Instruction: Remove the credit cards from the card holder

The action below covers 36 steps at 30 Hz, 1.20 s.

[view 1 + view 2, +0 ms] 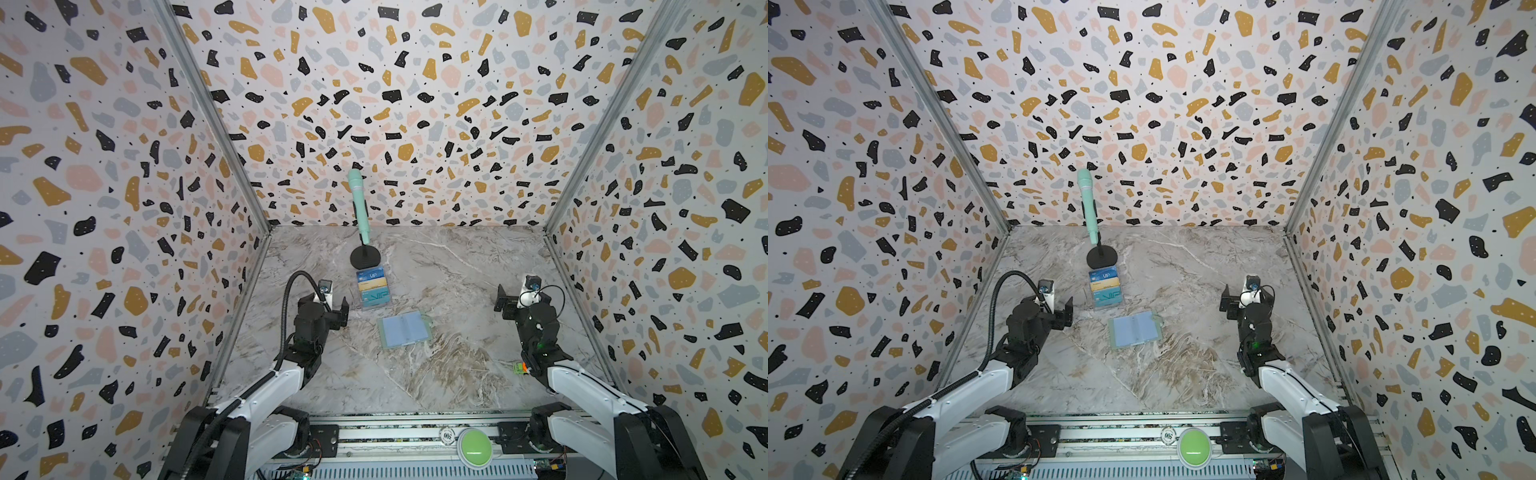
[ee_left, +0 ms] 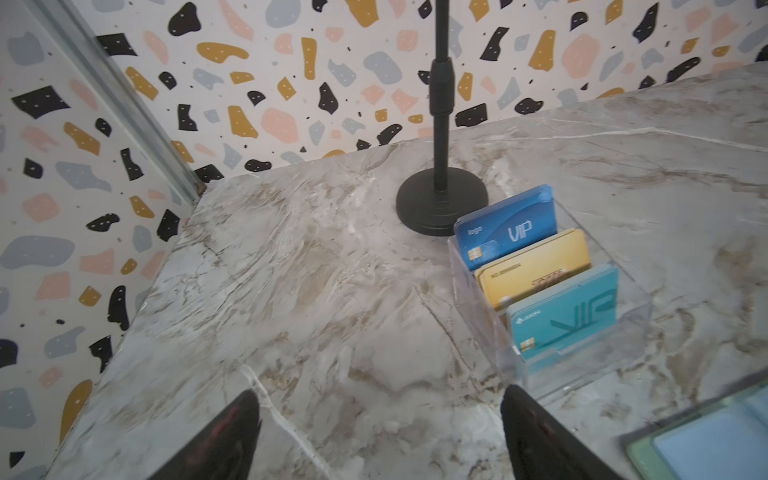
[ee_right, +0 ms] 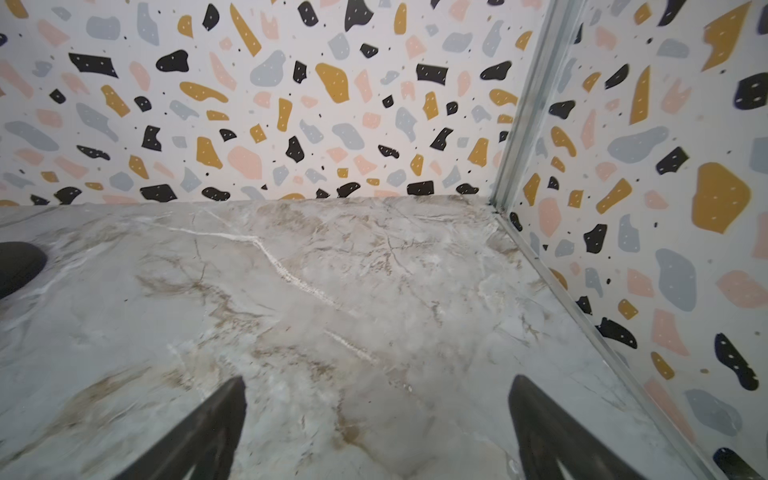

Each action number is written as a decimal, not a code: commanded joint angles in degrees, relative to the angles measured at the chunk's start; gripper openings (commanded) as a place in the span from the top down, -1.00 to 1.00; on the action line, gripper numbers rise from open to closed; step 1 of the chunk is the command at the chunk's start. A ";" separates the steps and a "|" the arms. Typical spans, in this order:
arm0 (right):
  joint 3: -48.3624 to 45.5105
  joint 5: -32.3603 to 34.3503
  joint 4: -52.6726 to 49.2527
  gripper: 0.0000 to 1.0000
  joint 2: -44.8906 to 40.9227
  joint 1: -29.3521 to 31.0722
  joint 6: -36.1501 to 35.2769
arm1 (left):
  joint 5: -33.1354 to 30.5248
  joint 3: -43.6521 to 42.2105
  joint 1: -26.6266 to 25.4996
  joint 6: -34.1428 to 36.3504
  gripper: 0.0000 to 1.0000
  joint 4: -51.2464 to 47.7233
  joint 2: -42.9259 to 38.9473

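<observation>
Holder [image 1: 405,330] lies open on the tabletop [image 1: 449,374], its sleeves apparently empty. Blue card [image 2: 507,228] and gold card [image 2: 536,266] sit in the clear stand [image 1: 374,305] just beyond it. My left hand [image 1: 341,312] and right hand [image 1: 501,303] flank the holder, both spread wide and empty. Removal looks done; next I need only draw clear.

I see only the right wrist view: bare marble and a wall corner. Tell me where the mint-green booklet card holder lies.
Observer: The mint-green card holder lies open and flat mid-table, between the two arms.
Operator: Report its sleeves.
Observer: Its pale blue sleeve pages show no card.
Operator: Report the left gripper.
Observer: The left gripper is open and empty, beside the clear tiered stand holding a blue card, a gold card and a teal card.
</observation>
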 commanded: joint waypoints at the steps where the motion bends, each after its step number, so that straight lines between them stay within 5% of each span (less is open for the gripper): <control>1: -3.20 3.12 16.36 -0.98 4.44 -1.62 -2.84 | -3.60 -2.44 0.97 -1.91 -0.86 15.90 3.30; 6: -2.29 1.09 17.16 -0.98 10.11 -2.95 -3.46 | -4.62 -1.52 1.65 -1.98 -1.00 18.13 10.08; 13: -6.36 -0.42 30.71 -0.98 18.58 -4.26 -2.62 | -6.68 -4.65 2.20 3.14 -1.00 24.99 8.95; 22: -5.31 -2.72 34.48 -0.98 23.66 -4.79 -3.44 | -4.18 -5.24 4.34 2.70 -1.00 28.86 12.19; 28: -2.77 -5.50 27.58 -0.98 23.43 -5.84 -2.69 | -3.09 -5.32 6.43 0.67 -1.00 30.42 13.59; 32: -2.75 -5.58 27.52 -0.98 23.43 -5.86 -2.72 | -2.90 -9.95 7.89 -1.10 -1.00 42.89 17.74; 36: -2.86 -5.59 27.56 -0.98 23.22 -5.86 -2.74 | -1.63 -7.78 9.56 -2.45 -1.00 38.21 17.52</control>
